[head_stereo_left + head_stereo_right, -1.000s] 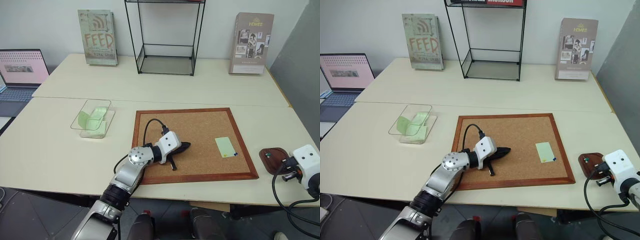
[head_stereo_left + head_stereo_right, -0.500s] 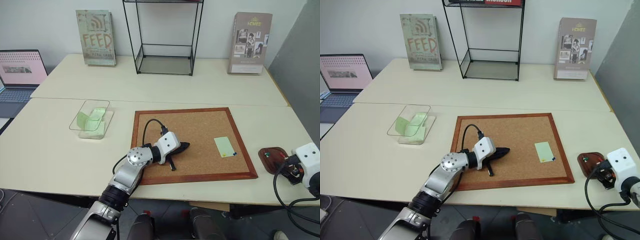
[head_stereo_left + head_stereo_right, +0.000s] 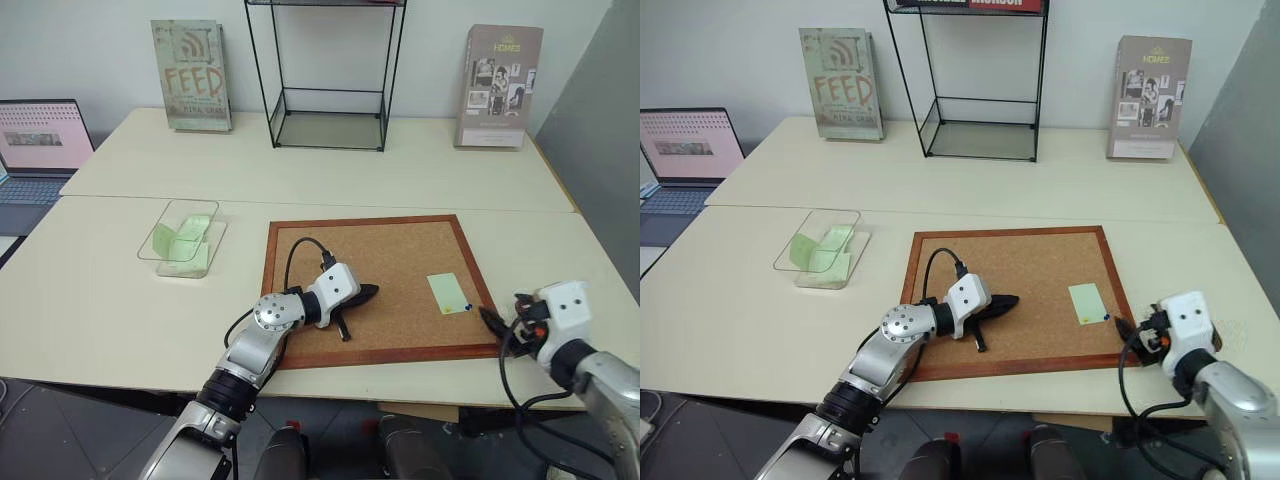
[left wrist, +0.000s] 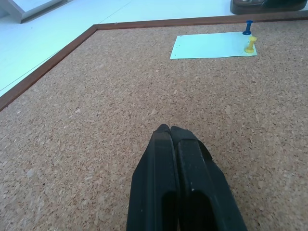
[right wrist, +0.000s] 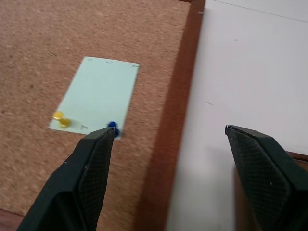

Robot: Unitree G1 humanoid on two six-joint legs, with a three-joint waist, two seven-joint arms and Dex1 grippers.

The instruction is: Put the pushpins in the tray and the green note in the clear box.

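A green note (image 3: 448,293) lay pinned near the right edge of a cork board (image 3: 400,255), held there by a yellow pushpin (image 5: 59,117) and a blue pushpin (image 5: 113,126) pressed through its near end, so the slip could not be lifted until both pins came out. The right gripper (image 5: 168,159) hung just off the board's right frame with its two black fingers spread wide apart and nothing between them, one fingertip close to the blue pin, a stance that looked like the start of a reach for that pin. The dark brown tray (image 4: 269,5), meant to receive the pins, sat on the table just right of the board, within easy reach of that arm; a red pin could not be made out. The left gripper (image 3: 368,292) rested low over the middle of the cork, its fingers pressed together and empty, apparently parked clear of the work. The clear box (image 3: 182,237) stood well to the left of the board on the cream table (image 3: 100,300), already holding pale-green slips, waiting for the last note. A black wire stand (image 3: 330,75), two upright books and a laptop (image 3: 40,150) lined the far side.
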